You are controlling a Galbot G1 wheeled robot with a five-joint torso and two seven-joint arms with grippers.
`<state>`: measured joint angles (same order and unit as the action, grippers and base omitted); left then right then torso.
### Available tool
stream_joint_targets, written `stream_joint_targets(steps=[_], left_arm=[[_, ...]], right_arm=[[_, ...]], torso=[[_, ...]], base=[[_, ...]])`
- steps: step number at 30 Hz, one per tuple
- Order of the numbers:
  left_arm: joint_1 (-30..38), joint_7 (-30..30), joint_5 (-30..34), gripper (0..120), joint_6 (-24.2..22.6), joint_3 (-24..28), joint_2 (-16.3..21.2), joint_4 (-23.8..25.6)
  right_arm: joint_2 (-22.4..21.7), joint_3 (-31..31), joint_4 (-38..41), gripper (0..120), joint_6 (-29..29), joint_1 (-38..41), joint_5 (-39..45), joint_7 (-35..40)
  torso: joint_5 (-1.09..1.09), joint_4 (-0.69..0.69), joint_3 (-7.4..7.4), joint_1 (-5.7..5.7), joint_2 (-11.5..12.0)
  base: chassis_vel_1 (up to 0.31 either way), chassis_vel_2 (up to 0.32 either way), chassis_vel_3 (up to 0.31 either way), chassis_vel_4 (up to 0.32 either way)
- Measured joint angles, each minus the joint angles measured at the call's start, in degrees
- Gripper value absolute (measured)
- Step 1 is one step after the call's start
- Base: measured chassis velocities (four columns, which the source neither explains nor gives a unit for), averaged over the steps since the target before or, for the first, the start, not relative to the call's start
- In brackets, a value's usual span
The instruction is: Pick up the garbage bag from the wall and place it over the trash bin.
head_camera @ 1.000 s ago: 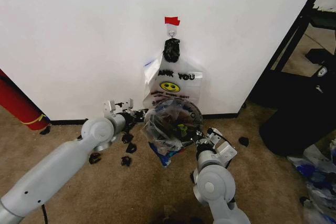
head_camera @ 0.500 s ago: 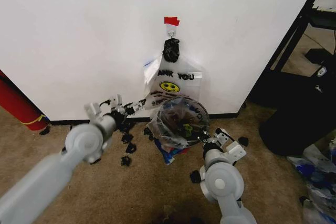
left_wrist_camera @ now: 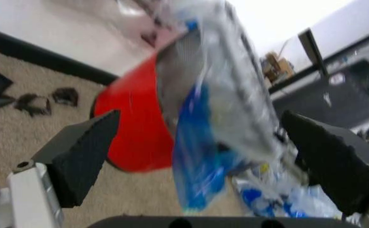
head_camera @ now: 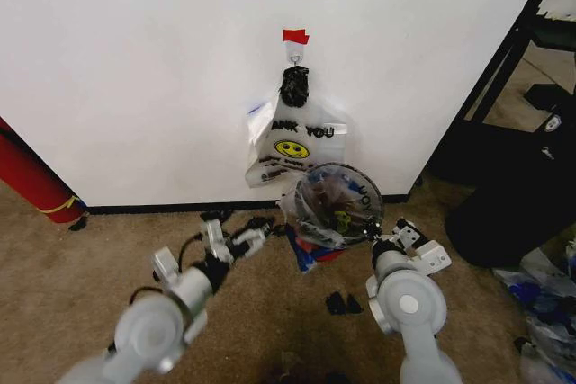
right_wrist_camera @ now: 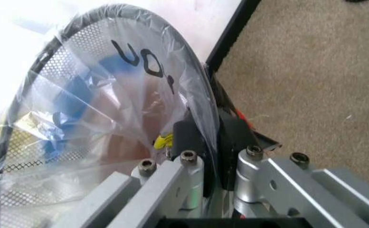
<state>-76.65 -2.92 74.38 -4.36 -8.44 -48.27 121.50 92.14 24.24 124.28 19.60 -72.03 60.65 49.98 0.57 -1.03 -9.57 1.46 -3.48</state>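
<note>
Head view shows the garbage bag (head_camera: pixel 335 207) stretched over the rim of the trash bin (head_camera: pixel 310 254), which tilts toward the camera just below the wall (head_camera: pixel 135 69); its red base is mostly hidden. The right tool (head_camera: pixel 378 238) is clamped on the bagged rim. The left tool (left_wrist_camera: pixel 197 156) has its fingers spread apart, touching nothing. More bags (head_camera: pixel 295 137) hang from the hook (head_camera: pixel 294 58).

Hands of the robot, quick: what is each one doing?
Left hand: open, holding nothing, near the trash bin.
Right hand: closed on the garbage bag at the bin's rim.
</note>
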Motion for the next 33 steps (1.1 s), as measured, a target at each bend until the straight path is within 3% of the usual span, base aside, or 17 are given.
stream_joint_targets(steps=[8, 25, 30, 33], left_arm=[[2.11, 0.59, -7.94, 100, 0.26, 3.96, -2.17, -3.06], [5.18, -2.05, -6.38, 98, 0.07, 5.12, -4.15, -5.35], [5.49, -2.83, -6.38, 88, -0.04, 5.84, -4.86, -6.01], [5.85, -3.10, -6.43, 74, 0.03, 6.39, -5.23, -6.40]], right_arm=[[0.00, 0.50, 1.45, 0, 0.70, -0.81, 2.02, 0.03], [0.00, -0.64, 1.38, 0, 1.01, -1.48, 1.30, -0.48], [0.00, -0.81, 1.42, 0, 1.01, -1.59, 1.10, -0.56], [0.00, -0.82, 1.46, 0, 1.01, -1.52, 1.04, -0.62]], torso=[[0.00, -0.01, 0.00, 0.00, 0.00], [0.00, -0.01, -0.01, 0.00, 0.00], [0.00, -0.01, -0.01, 0.01, 0.00], [0.01, 0.00, -0.01, 0.01, 0.00]], base=[[0.000, 0.000, 0.000, 0.000], [0.000, 0.000, 0.000, 0.000], [0.000, 0.000, 0.000, 0.000], [0.000, 0.000, 0.000, 0.000]])
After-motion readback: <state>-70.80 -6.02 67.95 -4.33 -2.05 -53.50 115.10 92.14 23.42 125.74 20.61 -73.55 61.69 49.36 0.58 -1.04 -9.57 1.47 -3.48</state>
